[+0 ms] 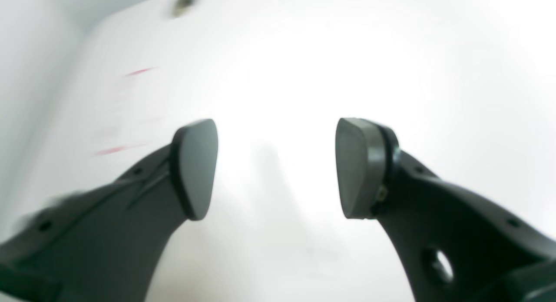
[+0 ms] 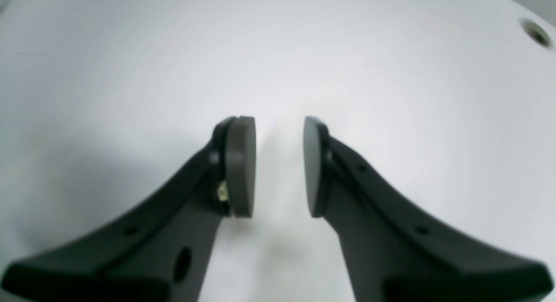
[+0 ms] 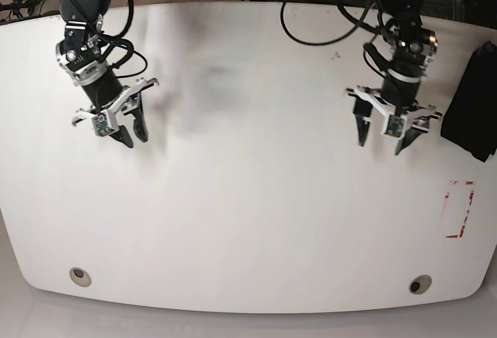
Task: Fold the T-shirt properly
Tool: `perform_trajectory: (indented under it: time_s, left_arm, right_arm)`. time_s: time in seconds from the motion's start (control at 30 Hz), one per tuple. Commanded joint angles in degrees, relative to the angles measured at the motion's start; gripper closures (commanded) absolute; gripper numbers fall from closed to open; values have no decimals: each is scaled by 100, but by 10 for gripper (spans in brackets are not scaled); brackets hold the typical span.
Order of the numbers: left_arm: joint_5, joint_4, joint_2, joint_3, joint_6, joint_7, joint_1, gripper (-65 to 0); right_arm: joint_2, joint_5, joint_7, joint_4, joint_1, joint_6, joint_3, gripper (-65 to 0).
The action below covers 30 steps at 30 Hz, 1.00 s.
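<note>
A black cloth bundle (image 3: 474,103), apparently the T-shirt, lies compact at the base view's right edge on the glossy white surface (image 3: 248,229), probably folded and set aside to free the middle. The black left claw (image 1: 278,169) and black right claw (image 2: 278,167) both hang with fingers apart, gripping nothing, likely because folding is finished.
</note>
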<state>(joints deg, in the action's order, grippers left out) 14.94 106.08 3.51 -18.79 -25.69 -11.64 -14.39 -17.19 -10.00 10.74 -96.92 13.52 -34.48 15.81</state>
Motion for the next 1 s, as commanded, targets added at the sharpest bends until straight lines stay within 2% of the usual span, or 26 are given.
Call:
perform_trajectory:
  time_s: [0.0, 0.1, 0.27, 0.4, 0.53, 0.6, 0.7, 0.9, 0.97]
  left_arm:
    - [-83, 113, -4, 178, 112, 395, -367, -392]
    - [-101, 209, 5, 494, 481, 667, -1159, -392]
    - [-312, 447, -12, 767, 798, 1089, -2372, -392]
    - [-865, 640, -39, 784, 833, 1159, -3251, -392]
    - [-1252, 798, -39, 775, 833, 1168, -4174, -390]
    - [-1569, 781, -39, 775, 833, 1177, -4649, -390]
    - [-1832, 675, -329, 793, 842, 1168, -4974, -390]
    - [-2184, -98, -566, 784, 842, 1168, -5413, -390]
    - [-2272, -424, -575, 784, 842, 1168, -5422, -390]
  right_arm:
    - [-44, -139, -235, -114, 165, -47, 164, -176]
    - [79, -174, -243, -123, 560, -55, 471, -174]
    - [334, -182, -437, -202, 1220, -117, 1025, -174]
    - [598, -130, -674, -316, 1817, -310, 1140, -174]
    - [668, -191, -780, -439, 2661, -337, 1183, -173]
    - [730, -349, -1167, -395, 3171, -345, 1245, -173]
    - [976, -552, -1597, -413, 3734, -345, 1236, -173]
    - [1301, -560, -1650, -220, 4569, -354, 1219, -173]
    - [1310, -569, -1712, 18, 4745, -416, 1210, -173]
